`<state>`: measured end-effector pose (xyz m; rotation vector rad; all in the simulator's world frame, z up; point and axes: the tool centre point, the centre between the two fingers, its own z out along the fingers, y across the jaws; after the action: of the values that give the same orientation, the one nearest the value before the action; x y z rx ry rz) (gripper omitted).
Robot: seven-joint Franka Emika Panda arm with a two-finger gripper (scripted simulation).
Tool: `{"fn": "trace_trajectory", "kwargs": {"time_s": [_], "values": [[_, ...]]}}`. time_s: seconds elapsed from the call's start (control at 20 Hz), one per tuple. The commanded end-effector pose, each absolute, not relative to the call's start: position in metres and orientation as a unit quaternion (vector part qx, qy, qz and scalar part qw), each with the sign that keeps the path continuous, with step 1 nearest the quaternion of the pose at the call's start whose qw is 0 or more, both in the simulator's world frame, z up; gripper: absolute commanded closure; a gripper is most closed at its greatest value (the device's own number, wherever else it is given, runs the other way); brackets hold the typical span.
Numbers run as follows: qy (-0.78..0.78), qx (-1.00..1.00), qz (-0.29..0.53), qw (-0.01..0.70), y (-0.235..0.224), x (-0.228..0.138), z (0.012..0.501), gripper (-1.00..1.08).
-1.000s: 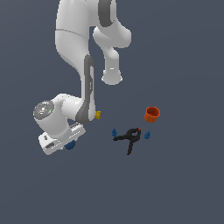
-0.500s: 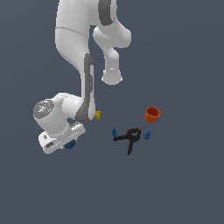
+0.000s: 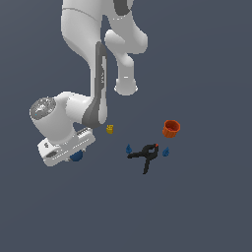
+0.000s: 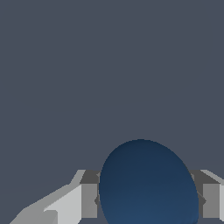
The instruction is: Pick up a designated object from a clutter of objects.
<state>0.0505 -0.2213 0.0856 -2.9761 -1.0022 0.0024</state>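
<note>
The gripper [image 4: 146, 201] is clamped on the blue ball [image 4: 148, 183], with one finger [image 4: 85, 199] on each side of it. In the exterior view the ball [image 3: 76, 156] peeks out under the hand at about 8 o'clock from the yellow block [image 3: 110, 129]. The black clamp [image 3: 145, 154], orange cup [image 3: 171, 128] and two blue teardrops [image 3: 128, 148] sit well apart, off at 3 o'clock.
</note>
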Motion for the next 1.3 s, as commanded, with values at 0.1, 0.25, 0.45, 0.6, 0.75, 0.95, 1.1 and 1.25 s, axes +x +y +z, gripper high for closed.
{"fn": "trace_trajectory", "kwargs": {"time_s": [0.1,0.25,0.45,0.6,0.75,0.95,1.1,1.25], "values": [[-0.319,-0.948,0.000,0.000,-0.218,0.044,0.127,1.08],[-0.319,-0.948,0.000,0.000,-0.216,0.038,0.161,1.08],[-0.319,-0.948,0.000,0.000,-0.212,0.030,0.210,1.08],[-0.319,-0.948,0.000,0.000,-0.209,0.025,0.246,1.08],[-0.319,-0.948,0.000,0.000,-0.207,0.019,0.282,1.08],[-0.319,-0.948,0.000,0.000,-0.204,0.013,0.326,1.08],[-0.319,-0.948,0.000,0.000,-0.202,0.009,0.354,1.08],[-0.319,-0.948,0.000,0.000,-0.201,0.007,0.377,1.08]]}}
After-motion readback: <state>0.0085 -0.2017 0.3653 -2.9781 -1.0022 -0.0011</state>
